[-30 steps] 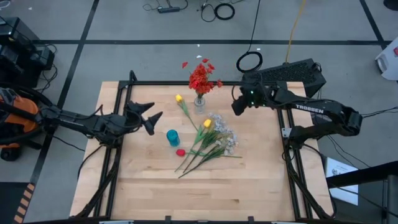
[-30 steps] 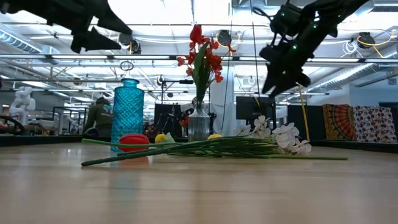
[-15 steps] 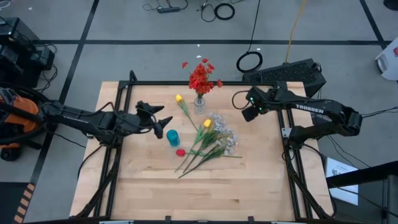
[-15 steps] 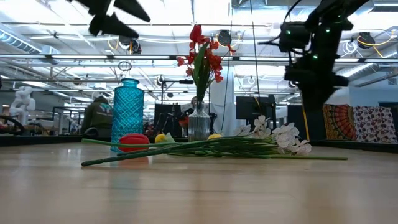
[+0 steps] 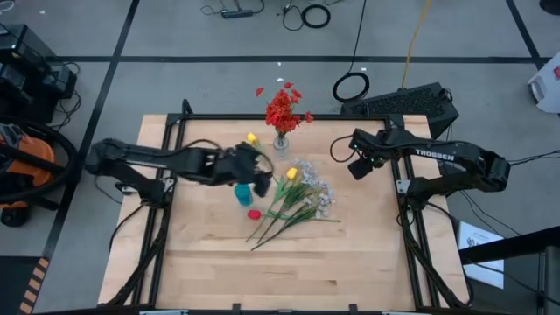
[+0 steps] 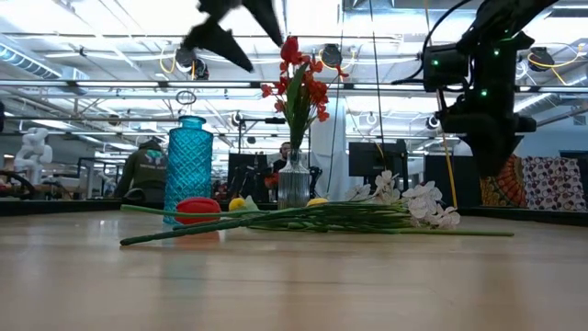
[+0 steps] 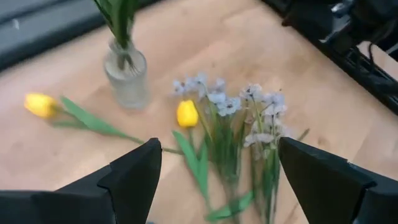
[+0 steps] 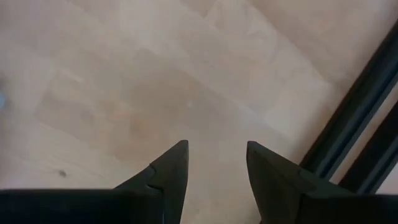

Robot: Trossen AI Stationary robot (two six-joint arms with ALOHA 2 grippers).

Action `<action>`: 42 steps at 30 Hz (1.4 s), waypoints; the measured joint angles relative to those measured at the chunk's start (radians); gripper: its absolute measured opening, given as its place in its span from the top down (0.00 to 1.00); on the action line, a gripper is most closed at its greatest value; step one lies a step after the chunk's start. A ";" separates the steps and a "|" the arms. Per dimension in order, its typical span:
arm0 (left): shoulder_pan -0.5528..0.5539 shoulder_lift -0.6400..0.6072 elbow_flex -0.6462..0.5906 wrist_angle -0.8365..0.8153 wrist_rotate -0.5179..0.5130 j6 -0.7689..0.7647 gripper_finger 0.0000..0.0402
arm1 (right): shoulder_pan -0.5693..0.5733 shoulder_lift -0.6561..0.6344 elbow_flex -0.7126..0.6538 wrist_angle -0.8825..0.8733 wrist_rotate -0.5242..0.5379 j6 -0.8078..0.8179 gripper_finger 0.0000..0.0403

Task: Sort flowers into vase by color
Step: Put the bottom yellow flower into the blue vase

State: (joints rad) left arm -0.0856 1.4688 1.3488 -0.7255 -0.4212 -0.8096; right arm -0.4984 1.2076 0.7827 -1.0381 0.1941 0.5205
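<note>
Red blooms (image 5: 283, 109) stand in a clear vase (image 5: 280, 145) near the far edge. A blue vase (image 5: 243, 193) stands upright left of a pile of loose stems (image 5: 282, 214) lying flat: two yellow buds (image 5: 252, 138) (image 5: 291, 174), pale white sprays (image 5: 315, 189) and one red bloom (image 5: 254, 213). My left gripper (image 5: 260, 172) hovers open high above the blue vase and the pile's left side; its wrist view shows the yellow bud (image 7: 186, 114) and the sprays (image 7: 249, 102) below. My right gripper (image 5: 357, 163) hangs open over bare wood to the right of the pile.
A black frame rail (image 8: 360, 118) runs along the table's right edge close to my right gripper. Bare wood (image 5: 289, 271) fills the near half of the table. A person (image 6: 147, 170) sits in the room beyond the far edge.
My left gripper has swept from the table's left side toward the right, passing above the blue vase to the edge of the flower pile. My right gripper has drawn back a little toward the right and near edges and tipped downward. The flowers and vases have stayed put.
</note>
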 joint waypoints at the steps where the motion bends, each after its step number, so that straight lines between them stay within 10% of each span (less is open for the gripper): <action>1: 0.013 0.033 0.021 -0.001 0.028 -0.018 0.19 | 0.000 0.000 -0.004 -0.001 -0.015 -0.015 0.62; 11: 0.094 0.298 0.099 0.001 0.268 -0.028 0.19 | 0.000 -0.039 -0.038 0.050 -0.039 -0.076 0.62; 42: 0.165 0.572 0.099 0.001 0.386 0.209 0.19 | 0.000 -0.058 -0.043 0.154 -0.042 -0.141 0.62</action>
State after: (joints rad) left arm 0.0797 2.0403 1.4483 -0.7250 -0.0351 -0.6009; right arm -0.4980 1.1498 0.7395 -0.8844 0.1516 0.3798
